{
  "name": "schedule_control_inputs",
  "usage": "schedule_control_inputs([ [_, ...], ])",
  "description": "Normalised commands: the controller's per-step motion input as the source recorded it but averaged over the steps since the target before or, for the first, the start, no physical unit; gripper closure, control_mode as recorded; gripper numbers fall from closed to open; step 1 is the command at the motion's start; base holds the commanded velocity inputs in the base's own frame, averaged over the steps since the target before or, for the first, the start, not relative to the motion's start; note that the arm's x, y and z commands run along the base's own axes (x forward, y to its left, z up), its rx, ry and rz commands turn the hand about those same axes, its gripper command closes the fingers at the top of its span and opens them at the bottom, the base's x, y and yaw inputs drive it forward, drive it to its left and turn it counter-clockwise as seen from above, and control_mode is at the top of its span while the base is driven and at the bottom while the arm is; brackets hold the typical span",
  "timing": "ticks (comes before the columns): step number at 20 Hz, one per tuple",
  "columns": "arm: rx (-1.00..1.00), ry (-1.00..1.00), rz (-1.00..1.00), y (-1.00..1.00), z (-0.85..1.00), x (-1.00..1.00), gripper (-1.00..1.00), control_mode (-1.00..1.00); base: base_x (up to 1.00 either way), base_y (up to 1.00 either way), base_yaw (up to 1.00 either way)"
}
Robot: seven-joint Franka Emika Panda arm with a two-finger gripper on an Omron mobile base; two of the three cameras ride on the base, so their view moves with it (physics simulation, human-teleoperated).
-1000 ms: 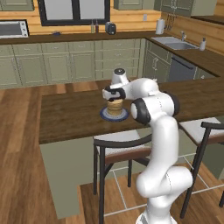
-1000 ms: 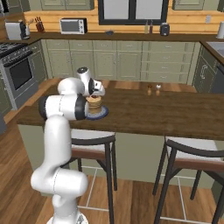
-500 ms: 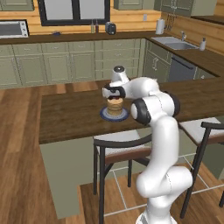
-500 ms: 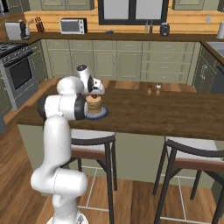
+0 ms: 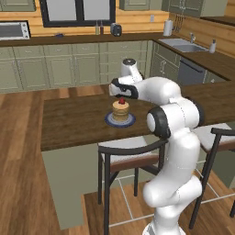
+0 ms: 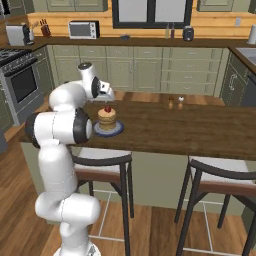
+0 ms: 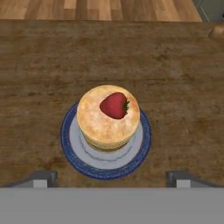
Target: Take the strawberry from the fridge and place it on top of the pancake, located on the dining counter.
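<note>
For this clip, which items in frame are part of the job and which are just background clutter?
Part of the job:
- strawberry, lying on top of the pancake
- plate
- dining counter
- gripper, open above them

Background:
- two small shakers
- microwave
- stools
- sink

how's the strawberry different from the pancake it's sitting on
The strawberry is bright red with a dark green stem end; the pancake is tan-brown. The strawberry is one small rounded fruit lying on its side; the pancake is a wider, flat-topped stack of round discs. The strawberry rests off-centre on top; the pancake sits on the blue plate. Both are free of the gripper, whose fingers stand wide apart.
</note>
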Motion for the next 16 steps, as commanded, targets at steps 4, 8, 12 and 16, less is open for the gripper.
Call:
schedule_control_inputs([
  [4,0.00,-0.08,0.00,0.00,0.47,-1.00,-1.00,-1.00,0.00,0.00,0.00],
  [8,0.00,-0.03,0.00,0.27,0.47,-1.00,-1.00,-1.00,0.00,0.00,0.00],
  [12,0.00,0.00,0.00,0.43,0.71,-1.00,-1.00,-1.00,0.00,0.00,0.00],
  [16,0.00,0.00,0.00,0.48,0.74,-1.00,-1.00,-1.00,0.00,0.00,0.00],
])
